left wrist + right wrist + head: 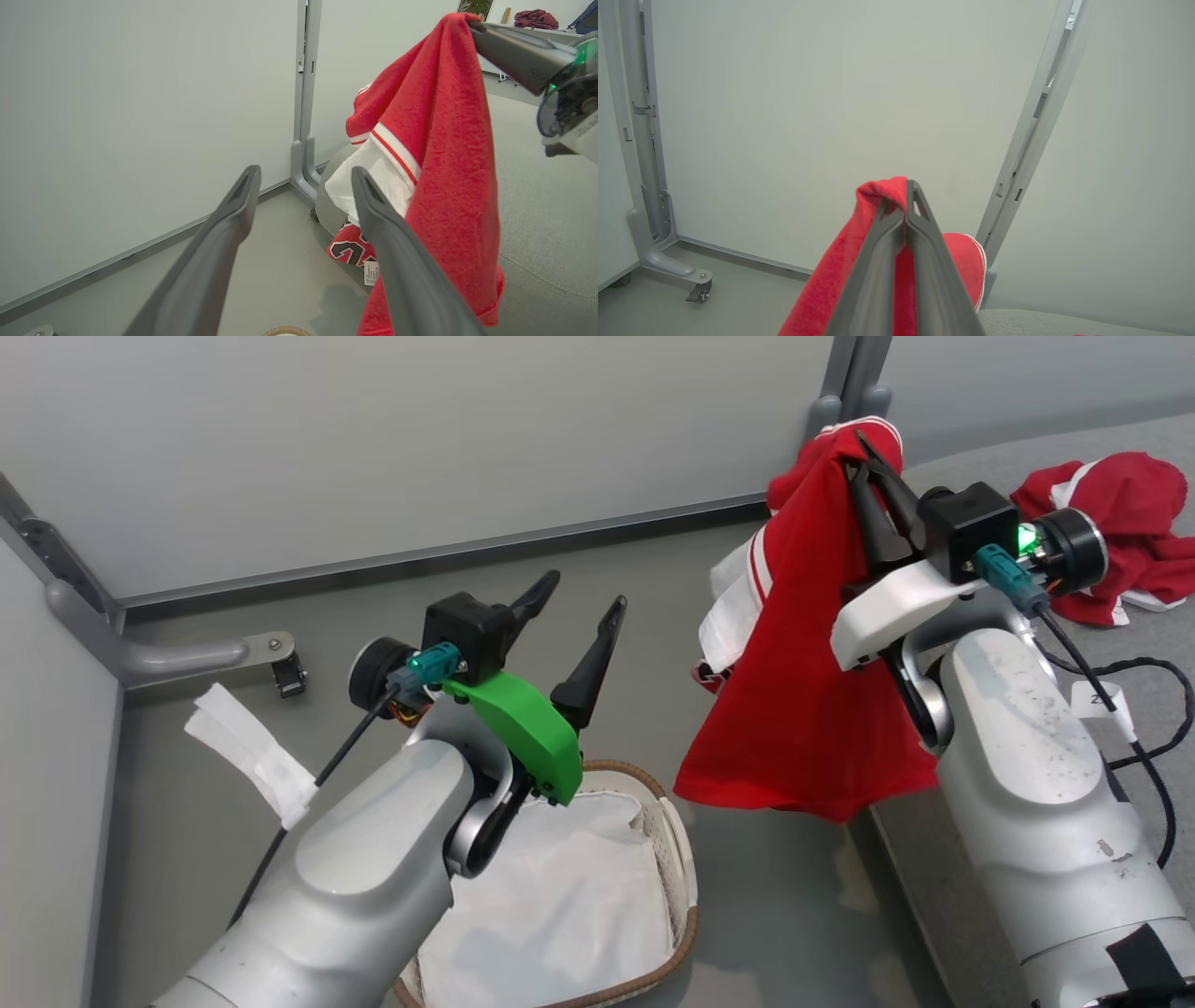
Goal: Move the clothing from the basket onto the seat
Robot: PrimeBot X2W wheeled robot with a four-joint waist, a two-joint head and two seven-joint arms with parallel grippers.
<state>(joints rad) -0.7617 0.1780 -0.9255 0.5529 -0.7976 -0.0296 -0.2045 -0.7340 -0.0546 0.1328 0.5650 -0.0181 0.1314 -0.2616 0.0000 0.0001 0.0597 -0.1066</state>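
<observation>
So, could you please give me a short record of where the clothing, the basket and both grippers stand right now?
left gripper: open, empty, above the basket
right gripper: shut on a red garment, which hangs in the air between basket and seat
second red garment: lying crumpled on the seat
basket contents: white liner showing; no red clothing in the part in view
step not yet done: held garment not yet on the seat
</observation>
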